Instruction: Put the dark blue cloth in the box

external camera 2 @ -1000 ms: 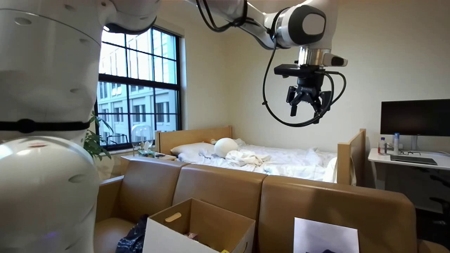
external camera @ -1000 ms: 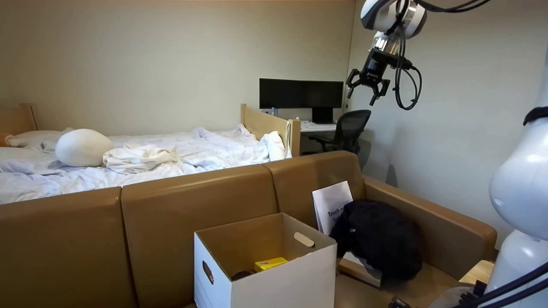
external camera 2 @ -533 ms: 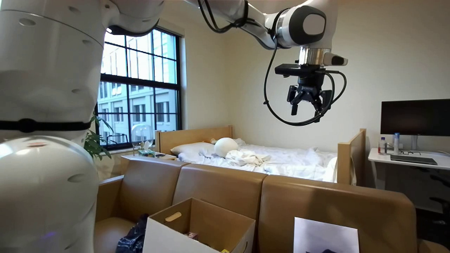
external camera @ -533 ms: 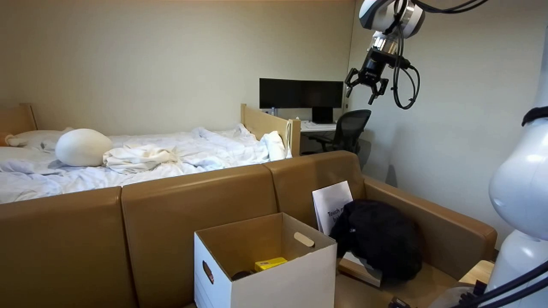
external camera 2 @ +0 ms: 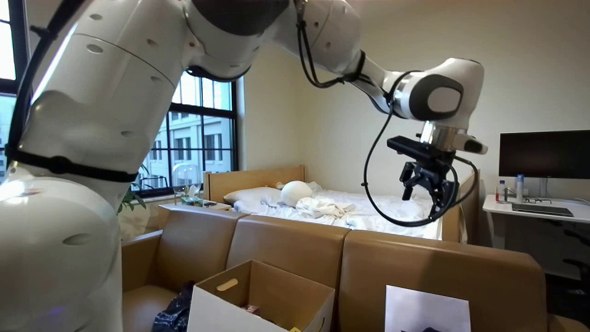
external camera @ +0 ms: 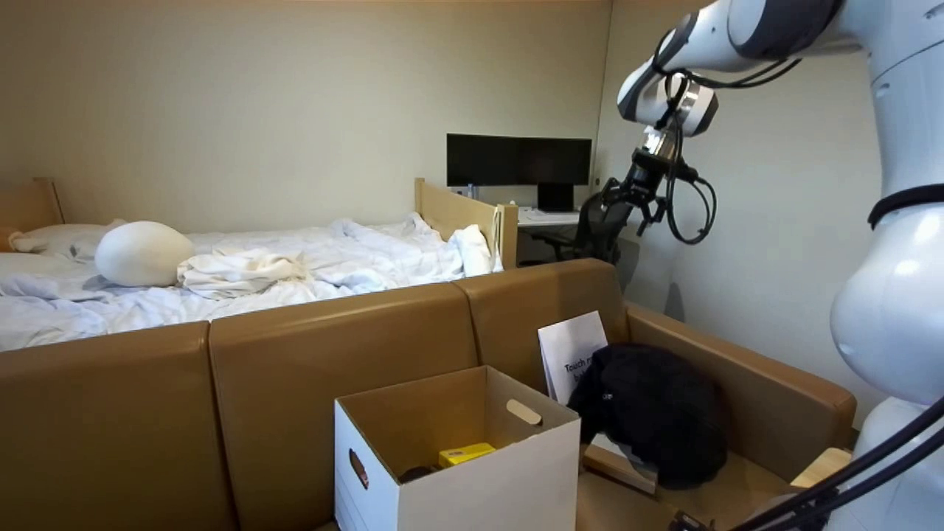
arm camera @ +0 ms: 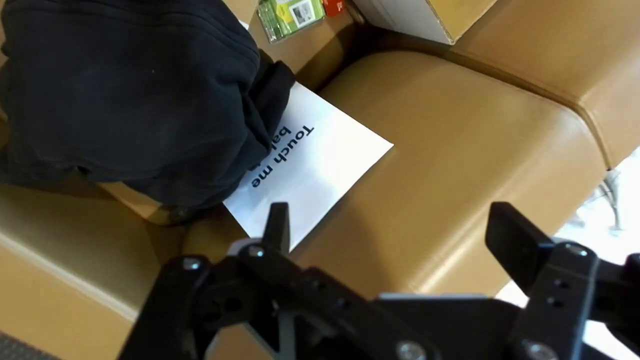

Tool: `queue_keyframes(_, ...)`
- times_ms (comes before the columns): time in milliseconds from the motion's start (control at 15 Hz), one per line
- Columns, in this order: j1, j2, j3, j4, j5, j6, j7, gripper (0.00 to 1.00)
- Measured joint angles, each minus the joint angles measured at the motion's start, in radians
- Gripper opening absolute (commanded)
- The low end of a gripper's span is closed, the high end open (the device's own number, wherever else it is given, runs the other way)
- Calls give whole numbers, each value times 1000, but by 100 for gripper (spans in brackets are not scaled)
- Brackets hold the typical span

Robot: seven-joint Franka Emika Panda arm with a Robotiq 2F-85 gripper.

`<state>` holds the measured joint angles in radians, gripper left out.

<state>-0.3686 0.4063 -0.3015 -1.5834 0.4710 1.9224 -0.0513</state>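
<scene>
Couch (external camera: 317,354): dark cloth (external camera: 656,409) bunched, fold (arm camera: 275,92) toward box (external camera: 490,479), long axis unclear.

One claw (arm camera: 390,215) with two fingers (arm camera: 277,227); one box (external camera: 490,487) with two handle slots (external camera: 524,414); one dark blue cloth (arm camera: 130,100); one patterned cloth (external camera 2: 174,313); one printed sheet (arm camera: 340,145); one sofa (external camera: 759,376) with three back cushions (external camera: 332,346); one bed (external camera 2: 258,180); one round white object (external camera: 144,254); one bench (external camera 2: 498,207); two bottles (external camera 2: 520,189); one chair (external camera: 592,236)

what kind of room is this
Likely a bedroom or studio flat, judging by the unmade wooden bed, the tan leather-look sofa and the computer monitor on a desk.
</scene>
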Motion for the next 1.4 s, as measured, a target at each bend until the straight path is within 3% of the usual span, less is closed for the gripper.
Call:
queue_keyframes(200,-83,178,39,85,65,1,5,100)
queue_keyframes(533,-153,442,64,287,51,-29,59,100)
queue_keyframes(933,-160,482,78,345,47,-22,118,100)
queue_keyframes(1400,-146,793,73,520,-23,-15,408,100)
